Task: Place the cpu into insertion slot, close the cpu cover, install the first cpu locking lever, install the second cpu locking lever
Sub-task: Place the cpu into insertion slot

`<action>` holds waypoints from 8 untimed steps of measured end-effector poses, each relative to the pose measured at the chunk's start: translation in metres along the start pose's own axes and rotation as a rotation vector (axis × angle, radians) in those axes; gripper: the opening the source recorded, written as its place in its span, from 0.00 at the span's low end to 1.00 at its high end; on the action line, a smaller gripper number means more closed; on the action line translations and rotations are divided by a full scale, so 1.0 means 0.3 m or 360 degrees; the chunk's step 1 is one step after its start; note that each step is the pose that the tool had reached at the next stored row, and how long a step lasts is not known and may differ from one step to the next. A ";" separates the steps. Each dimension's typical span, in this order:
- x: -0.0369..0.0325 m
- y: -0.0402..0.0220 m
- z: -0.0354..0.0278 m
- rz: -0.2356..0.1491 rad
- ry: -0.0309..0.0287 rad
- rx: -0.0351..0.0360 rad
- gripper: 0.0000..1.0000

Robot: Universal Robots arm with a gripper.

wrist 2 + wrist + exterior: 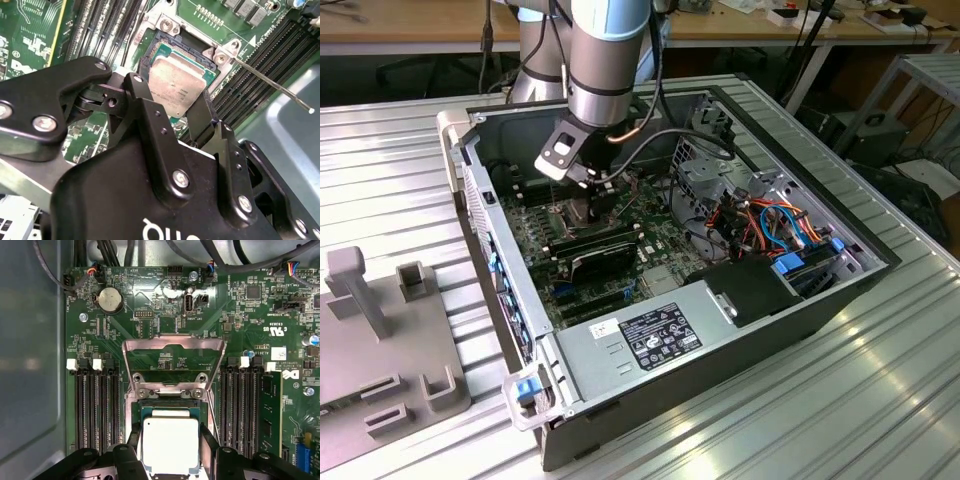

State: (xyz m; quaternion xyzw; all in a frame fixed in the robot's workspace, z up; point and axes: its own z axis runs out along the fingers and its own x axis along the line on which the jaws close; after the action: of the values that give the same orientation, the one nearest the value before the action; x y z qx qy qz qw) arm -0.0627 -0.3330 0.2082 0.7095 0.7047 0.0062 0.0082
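Exterior view has the arm (605, 60) reaching down into an open dark metal computer case (650, 420) on a ribbed silvery table (880, 400). In the first wrist view, the black gripper (171, 452) pinches the flat silver cpu (171, 440) by two edges at the insertion slot (172, 404); the thin cpu cover (172, 342) stands open.

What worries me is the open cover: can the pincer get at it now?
Probably not yet: the pincer is shut on the chip at the socket, so it is busy. The cover itself stands open just beyond, with nothing over it.
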 end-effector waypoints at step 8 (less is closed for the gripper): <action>-0.001 0.000 0.022 0.0000 0.00000 0.0006 0.55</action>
State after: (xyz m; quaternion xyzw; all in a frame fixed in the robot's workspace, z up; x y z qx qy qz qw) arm -0.0627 -0.3333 0.2015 0.7095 0.7047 0.0048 0.0067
